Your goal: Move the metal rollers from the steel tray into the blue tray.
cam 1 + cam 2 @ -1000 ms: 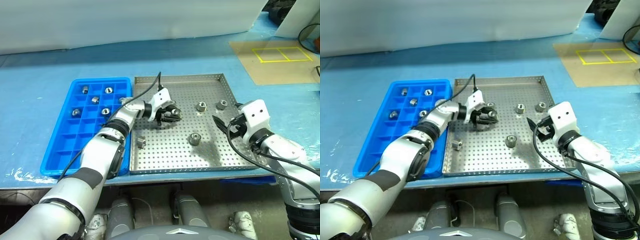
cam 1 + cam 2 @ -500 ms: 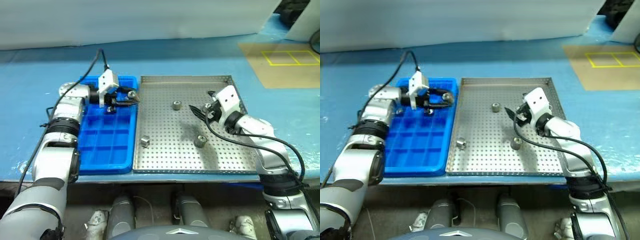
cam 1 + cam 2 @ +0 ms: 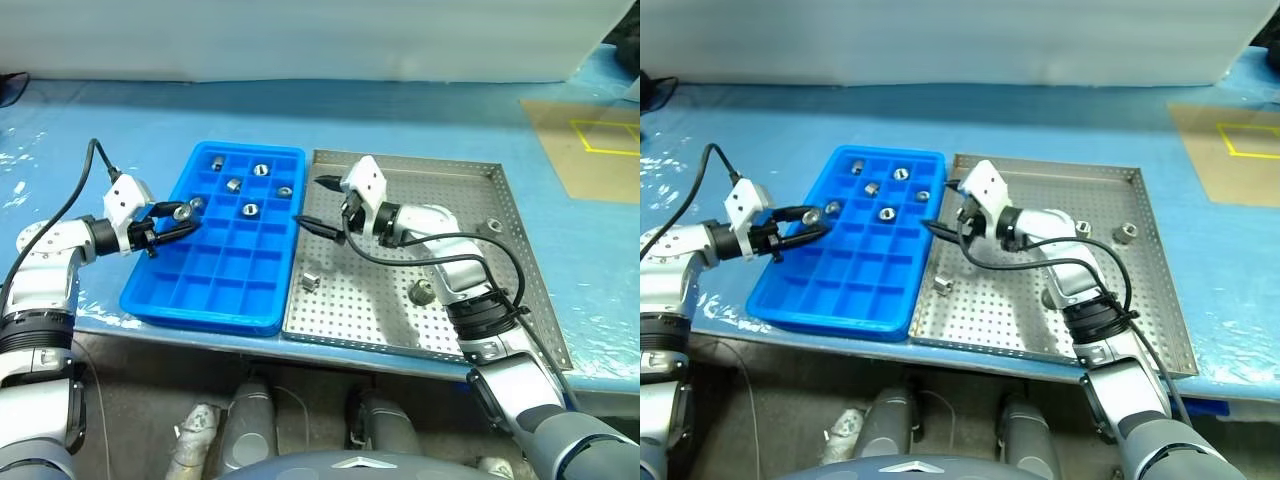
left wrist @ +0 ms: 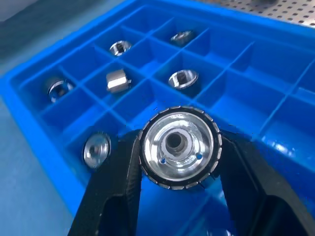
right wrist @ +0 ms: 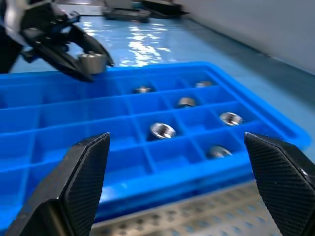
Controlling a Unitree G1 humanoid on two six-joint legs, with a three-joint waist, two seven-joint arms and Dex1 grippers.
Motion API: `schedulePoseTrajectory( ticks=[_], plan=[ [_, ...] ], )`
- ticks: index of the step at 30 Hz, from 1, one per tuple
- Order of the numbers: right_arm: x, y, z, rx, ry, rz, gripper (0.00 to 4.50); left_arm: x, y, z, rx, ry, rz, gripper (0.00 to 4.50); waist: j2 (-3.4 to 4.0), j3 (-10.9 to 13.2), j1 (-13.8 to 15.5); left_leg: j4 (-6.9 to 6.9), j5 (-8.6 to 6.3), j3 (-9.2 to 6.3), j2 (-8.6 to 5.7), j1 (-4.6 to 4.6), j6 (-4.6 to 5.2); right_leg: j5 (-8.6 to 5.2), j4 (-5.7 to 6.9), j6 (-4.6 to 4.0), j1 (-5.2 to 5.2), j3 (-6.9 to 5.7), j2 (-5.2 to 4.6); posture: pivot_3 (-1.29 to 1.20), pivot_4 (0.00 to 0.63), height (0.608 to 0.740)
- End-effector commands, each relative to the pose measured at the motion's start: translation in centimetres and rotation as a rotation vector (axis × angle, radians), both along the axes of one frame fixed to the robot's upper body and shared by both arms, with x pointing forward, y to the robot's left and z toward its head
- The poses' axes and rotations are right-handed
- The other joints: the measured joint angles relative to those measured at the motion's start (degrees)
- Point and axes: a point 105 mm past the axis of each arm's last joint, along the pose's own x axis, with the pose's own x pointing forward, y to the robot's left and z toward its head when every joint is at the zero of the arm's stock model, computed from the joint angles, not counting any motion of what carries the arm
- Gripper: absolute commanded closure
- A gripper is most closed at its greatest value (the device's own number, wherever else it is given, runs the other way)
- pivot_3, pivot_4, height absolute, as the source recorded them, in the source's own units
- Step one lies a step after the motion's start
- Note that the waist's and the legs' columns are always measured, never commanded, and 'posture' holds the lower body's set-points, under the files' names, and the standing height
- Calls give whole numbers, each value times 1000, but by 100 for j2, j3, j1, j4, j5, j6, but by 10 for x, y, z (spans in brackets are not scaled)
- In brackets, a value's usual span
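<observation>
A blue-covered table (image 3: 420, 120) bears everything; a tan mat with yellow lines (image 3: 590, 150) lies at its 2 o'clock corner. The steel tray (image 3: 520, 290) sits right of centre, with the blue tray (image 3: 215, 290) touching its 9 o'clock rim. The right gripper (image 3: 312, 203), jaws spread wide and empty, hangs over the seam between the trays, its black cable looping over the steel tray. The left gripper (image 3: 178, 218) reaches in over the blue tray's 9 o'clock rim, jaws pinching a roller (image 4: 178, 146) above an empty cell. Six more rollers lie in separate cells at the blue tray's 12 o'clock end, among them one (image 3: 249, 210) nearest the centre and one (image 3: 216, 164) at the far corner. On the steel tray, one roller (image 3: 310, 282) lies at 8 o'clock near the blue tray, one (image 3: 421, 292) near the middle beside the right arm, and another (image 3: 493, 226) toward 2 o'clock.
</observation>
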Motion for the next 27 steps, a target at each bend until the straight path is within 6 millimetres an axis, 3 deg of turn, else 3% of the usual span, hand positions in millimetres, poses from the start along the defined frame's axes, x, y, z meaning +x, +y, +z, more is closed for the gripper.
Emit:
schedulePoseTrajectory(
  ticks=[1, 10, 16, 21, 27],
  plan=[
    [-1, 8, 14, 14, -51, 34, 0, 12, 5, 17, -26, -103, 64, 2452, -2, 0, 51, 0, 1, -1, 0, 1, -2, 0, 0, 0, 0, 0, 0, 104, 150, 740],
    [1, -3, 10, 5, -55, -24, 0, 29, -36, -1, -93, -72, -25, 2452, -7, -3, 53, -2, 30, -5, -1, 6, -50, 1, 14, 2, -2, 5, 7, 23, 150, 740],
    [1, -15, 8, 2, -54, -84, 0, 38, -40, -17, -40, -28, -30, 2452, -8, -4, -22, -13, 30, -5, -3, 6, -50, 12, 12, 20, -9, 4, 20, -32, 150, 740],
    [1, -23, 7, 1, -56, -126, 0, 41, -39, -19, -44, -15, -35, 2452, -9, -4, -97, -13, 31, -6, -4, 8, -52, 13, 11, 21, -6, 4, 19, -53, 150, 740],
    [2, -24, 6, 6, -58, -147, 0, 42, -36, -14, -47, -23, -28, 688, -9, -4, -108, -12, 33, -4, -3, 11, -54, 2, 12, 2, -5, 8, 17, -63, 150, 740]
  ],
)
